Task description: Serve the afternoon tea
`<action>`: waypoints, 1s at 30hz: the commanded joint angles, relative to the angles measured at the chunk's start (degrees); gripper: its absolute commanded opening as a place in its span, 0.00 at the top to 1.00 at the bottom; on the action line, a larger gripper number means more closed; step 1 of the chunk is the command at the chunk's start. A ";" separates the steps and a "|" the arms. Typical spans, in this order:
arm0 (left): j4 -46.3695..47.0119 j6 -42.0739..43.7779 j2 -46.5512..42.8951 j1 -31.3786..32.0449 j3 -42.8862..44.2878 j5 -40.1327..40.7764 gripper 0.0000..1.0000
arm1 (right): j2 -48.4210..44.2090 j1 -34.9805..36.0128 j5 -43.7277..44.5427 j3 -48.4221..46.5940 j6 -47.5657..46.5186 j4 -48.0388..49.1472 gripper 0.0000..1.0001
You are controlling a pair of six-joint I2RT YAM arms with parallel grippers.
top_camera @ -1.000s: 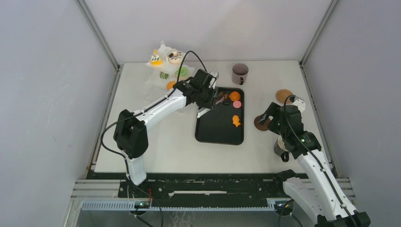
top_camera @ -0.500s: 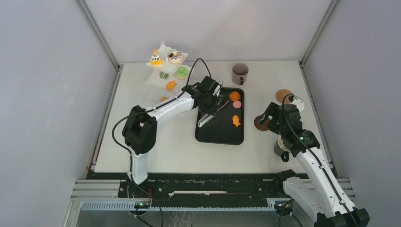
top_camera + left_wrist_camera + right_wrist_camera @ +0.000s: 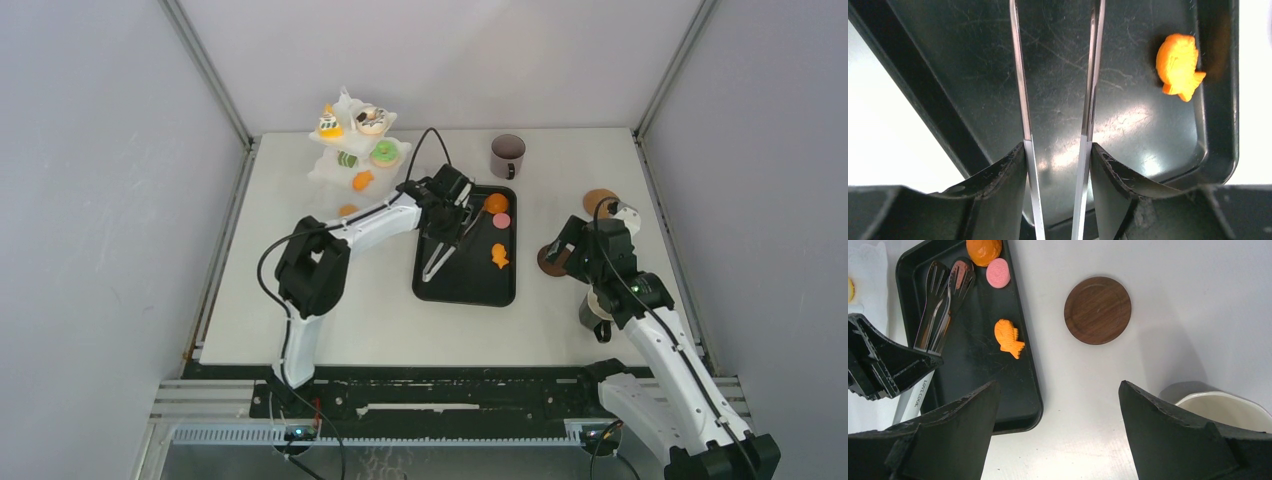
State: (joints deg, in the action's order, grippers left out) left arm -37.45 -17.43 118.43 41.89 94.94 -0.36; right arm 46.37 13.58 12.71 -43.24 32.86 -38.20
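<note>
**Top external view.** The left gripper (image 3: 452, 226) is positioned over the black tray (image 3: 470, 285), toward its far left corner. The tongs (image 3: 438, 258) run diagonally out from under it, and their handle end reaches the tray's left rim. Three toy pastries lie in the tray. A round orange pastry (image 3: 496, 203) and a pink pastry (image 3: 501, 220) are at the far end, and a fish-shaped pastry (image 3: 499, 256) is near the right rim. More toy pastries sit on the white tiered stand (image 3: 322, 172). One mug (image 3: 507, 155) stands beyond the tray. A second mug (image 3: 592, 312) is partly hidden under the right arm. The right gripper (image 3: 580, 248) hangs above the table near a dark wooden coaster (image 3: 545, 265).

**Left wrist view.** The jaws are partly open. Both arms of the tongs pass between the fingers (image 3: 1008, 170), and each finger's inner face lies against one arm. The fish-shaped pastry lies to the right, beside the rim.

**Right wrist view.** The jaws stand wide apart with nothing between them. The coaster lies beyond the fingertips. The second mug's pale rim shows at the lower right. The tongs' slotted tips lie just beside the round orange pastry and the pink pastry.
</note>
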 commanded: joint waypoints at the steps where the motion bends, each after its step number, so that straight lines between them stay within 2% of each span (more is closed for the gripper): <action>1: 1.15 1.33 1.33 0.30 6.12 -0.27 0.49 | -0.24 -0.14 0.24 -2.11 -0.66 2.09 0.04; 5: 0.27 1.27 2.70 0.28 8.28 0.03 0.50 | -0.31 -0.14 0.31 -2.13 -0.57 1.81 0.04; 12: -1.05 0.48 -0.79 0.21 7.03 2.86 0.67 | -0.37 -0.14 0.21 -2.13 -0.61 1.85 0.04; 21: -1.80 -4.52 -7.93 0.13 3.25 13.43 0.82 | 0.29 -0.06 -0.83 -2.12 -0.38 2.58 0.04; 30: -0.43 -7.82 -9.90 -0.05 1.32 16.91 0.81 | -0.06 -0.05 -0.93 -2.14 -0.65 2.34 0.04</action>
State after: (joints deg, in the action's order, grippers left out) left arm -39.97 -22.70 112.46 41.87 97.62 13.41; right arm 46.74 13.58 11.86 -43.24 32.88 -37.91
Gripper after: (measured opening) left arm 0.447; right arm 0.960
